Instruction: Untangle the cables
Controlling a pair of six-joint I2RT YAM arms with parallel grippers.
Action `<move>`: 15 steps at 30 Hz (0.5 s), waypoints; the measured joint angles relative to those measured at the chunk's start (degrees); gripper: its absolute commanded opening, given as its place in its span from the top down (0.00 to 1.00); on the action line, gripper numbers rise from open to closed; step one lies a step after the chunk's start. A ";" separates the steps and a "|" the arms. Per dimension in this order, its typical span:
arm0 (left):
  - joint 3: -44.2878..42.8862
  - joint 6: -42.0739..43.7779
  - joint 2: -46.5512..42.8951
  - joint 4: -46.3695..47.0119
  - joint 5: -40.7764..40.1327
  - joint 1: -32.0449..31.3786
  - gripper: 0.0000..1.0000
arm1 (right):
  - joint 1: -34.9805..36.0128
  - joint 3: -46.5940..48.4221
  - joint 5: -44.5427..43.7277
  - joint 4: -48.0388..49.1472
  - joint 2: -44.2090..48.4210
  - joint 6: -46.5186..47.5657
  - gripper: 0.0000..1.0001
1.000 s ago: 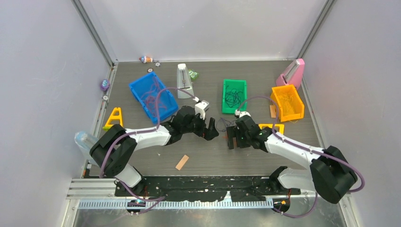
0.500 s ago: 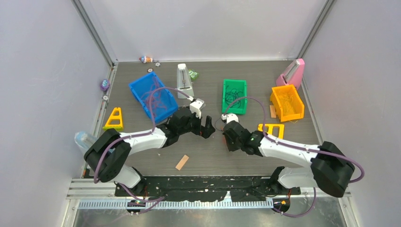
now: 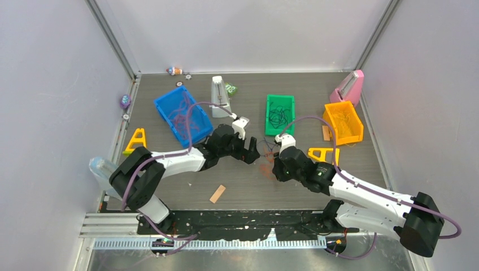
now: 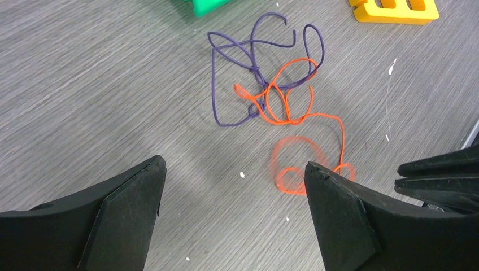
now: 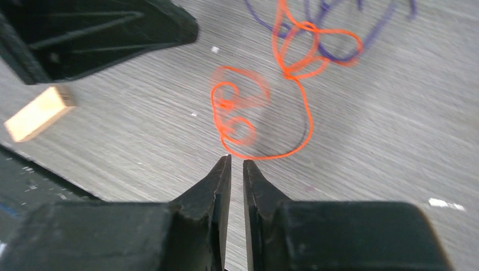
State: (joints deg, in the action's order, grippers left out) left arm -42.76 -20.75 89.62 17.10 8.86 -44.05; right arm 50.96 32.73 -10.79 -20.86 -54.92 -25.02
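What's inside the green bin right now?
In the green bin lies a tangle of thin dark cables. How many strands there are cannot be told from above, and the right arm's mauve hose crosses the near right corner, covering that bit.

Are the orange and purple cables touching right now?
Touching. The left wrist view shows the orange cable looped through the purple cable, their strands crossing at several spots.
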 measured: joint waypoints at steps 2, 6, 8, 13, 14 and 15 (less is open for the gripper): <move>-2.14 -0.07 2.10 -1.25 1.18 0.00 0.09 | 0.00 0.00 -2.67 -2.58 0.00 -1.51 0.66; -6.32 -0.11 6.23 -3.45 3.04 -0.02 0.09 | -0.02 0.00 -6.23 -4.81 0.02 -3.69 0.30; -7.74 -0.13 7.72 -4.44 3.54 -0.02 0.09 | -0.02 0.00 -7.06 -4.87 0.02 -4.55 0.08; -11.06 -0.76 11.30 -6.73 4.20 0.00 0.11 | -0.02 -0.02 -8.33 -3.96 -1.60 -5.64 0.05; -11.63 -1.16 11.93 -6.97 4.22 0.00 0.11 | -0.02 -0.02 -8.31 -3.41 -2.47 -5.77 0.05; -12.02 -1.44 12.44 -7.19 4.20 0.00 0.11 | -0.02 -0.02 -8.26 -2.67 -3.48 -5.84 0.05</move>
State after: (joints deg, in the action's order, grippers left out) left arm -54.78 -22.20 102.06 9.91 13.06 -44.05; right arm 50.94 32.71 -19.05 -23.53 -58.39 -30.85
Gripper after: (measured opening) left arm 0.894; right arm 0.956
